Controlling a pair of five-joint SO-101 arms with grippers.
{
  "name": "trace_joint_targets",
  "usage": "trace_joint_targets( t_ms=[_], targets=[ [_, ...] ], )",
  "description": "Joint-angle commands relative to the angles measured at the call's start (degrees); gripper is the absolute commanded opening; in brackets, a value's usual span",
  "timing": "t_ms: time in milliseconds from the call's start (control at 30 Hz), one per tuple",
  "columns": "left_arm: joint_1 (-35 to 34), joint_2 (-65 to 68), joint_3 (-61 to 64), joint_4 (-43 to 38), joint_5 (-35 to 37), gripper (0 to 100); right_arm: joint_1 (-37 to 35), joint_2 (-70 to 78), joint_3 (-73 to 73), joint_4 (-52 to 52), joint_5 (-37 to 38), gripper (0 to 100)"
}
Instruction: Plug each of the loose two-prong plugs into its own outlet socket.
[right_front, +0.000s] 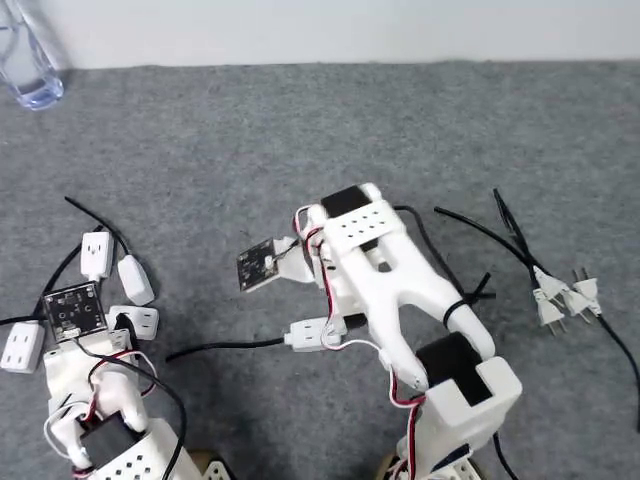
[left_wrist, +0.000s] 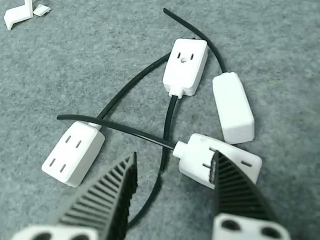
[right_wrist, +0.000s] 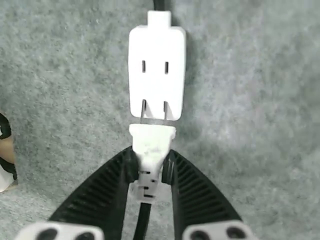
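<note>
My right gripper (right_wrist: 149, 162) is shut on a white two-prong plug (right_wrist: 151, 142). Its prongs reach into the nearest pair of slots of a white outlet socket (right_wrist: 156, 70), with bare metal still showing between plug and socket. In the high view that socket (right_front: 303, 336) lies on the carpet under the right arm. My left gripper (left_wrist: 172, 167) hangs open over a cluster of white sockets: one close under its fingers (left_wrist: 222, 160), one beside it (left_wrist: 72, 152), and two farther off (left_wrist: 185, 67) (left_wrist: 232, 107). Loose white plugs (right_front: 560, 295) lie on black cords at the far right.
Black cords (left_wrist: 130, 127) cross between the left-hand sockets. A clear plastic bottle (right_front: 28, 65) stands at the back left corner by the white wall. Open grey carpet (right_front: 200, 150) spreads across the back and middle.
</note>
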Motion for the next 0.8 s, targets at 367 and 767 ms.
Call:
trace_joint_targets(
  t_ms=[367, 767],
  targets=[
    [11.43, -0.44, -0.22, -5.19, 10.37, 23, 4.70, -9.54, -3.08, 0.40, -2.20, 0.9],
    [34.81, -0.44, -0.22, -15.56, 40.62, 23, 0.13, -18.33, -0.79, 0.40, -12.57, 0.9]
  ],
)
